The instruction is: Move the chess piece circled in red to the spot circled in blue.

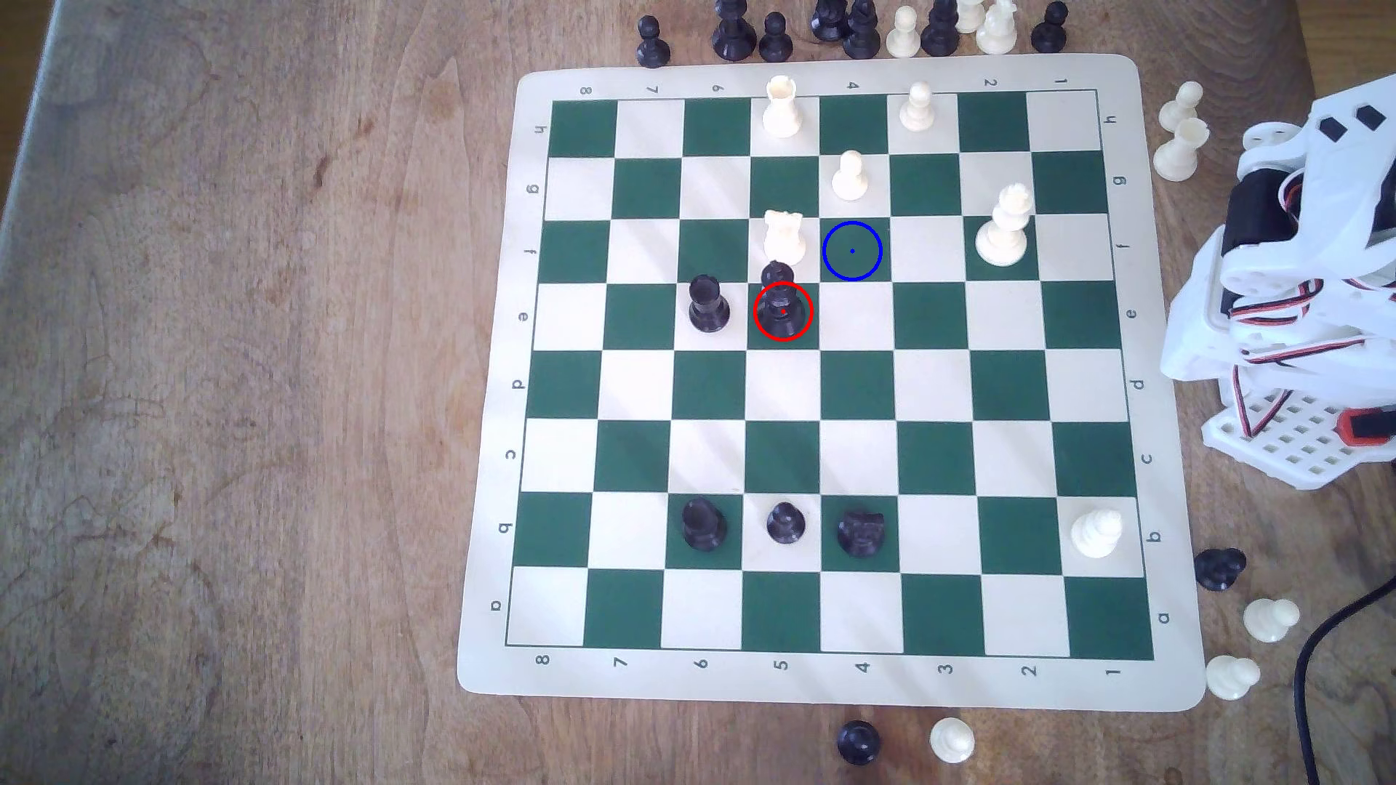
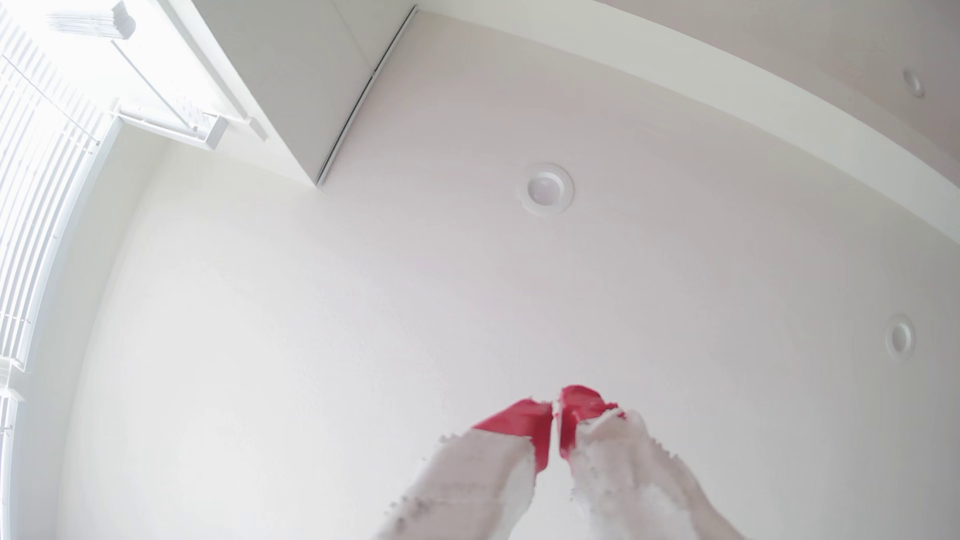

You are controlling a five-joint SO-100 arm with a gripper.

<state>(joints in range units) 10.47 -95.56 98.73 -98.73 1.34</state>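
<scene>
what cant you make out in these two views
- Exterior view: the arm is cut off by the right edge, so its reach is unclear.
- Exterior view: the pieces along the top edge are cropped, types uncertain.
- Wrist view: the gripper, red tips together, points at the ceiling; nothing of the board's layout can be read there.

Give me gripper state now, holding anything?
Gripper: shut, jaws together with nothing between them, pointing up at the ceiling. The chess piece stands on its red-ringed square, ungrasped.
</scene>
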